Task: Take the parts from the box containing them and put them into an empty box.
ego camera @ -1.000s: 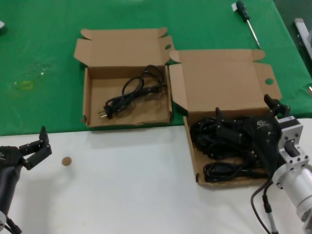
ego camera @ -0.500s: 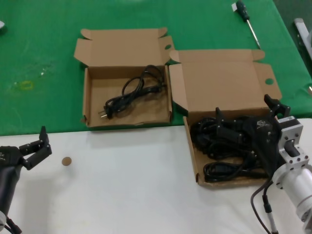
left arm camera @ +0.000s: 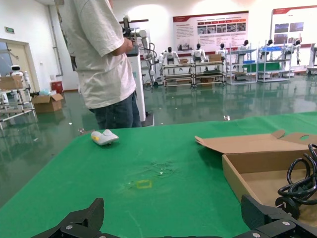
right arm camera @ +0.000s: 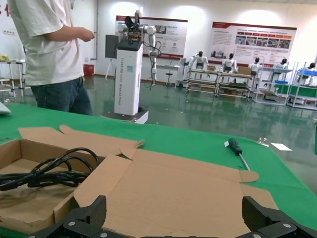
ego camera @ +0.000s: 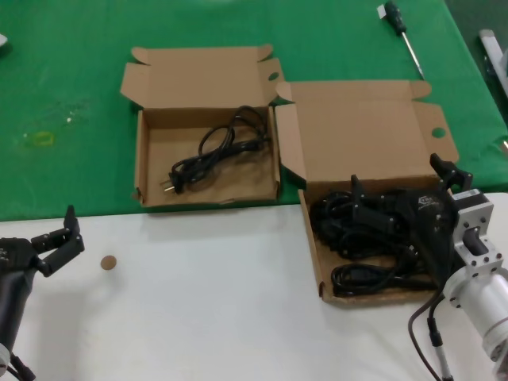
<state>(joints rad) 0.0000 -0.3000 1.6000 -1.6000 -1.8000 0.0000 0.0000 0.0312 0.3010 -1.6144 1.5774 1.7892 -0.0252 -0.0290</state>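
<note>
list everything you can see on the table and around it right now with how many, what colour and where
Larger cardboard box: one, brown, lid open, on the robot's right, straddling the green cloth and white table.
Power cords: a tangled pile, black, inside the larger box; count unclear.
Smaller cardboard box: one, brown, lid open, on the green cloth, left of the larger box.
Single power cord: one, black, lying in the smaller box.
Screwdriver: one, black handle, far right on the green cloth.
Small disc: one, brown, on the white table near the left hand.
Person: one, white shirt, standing beyond the table.
Left hand: black, open, parked over the white table.
Right hand: black, open, held above the cords in the larger box.
</note>
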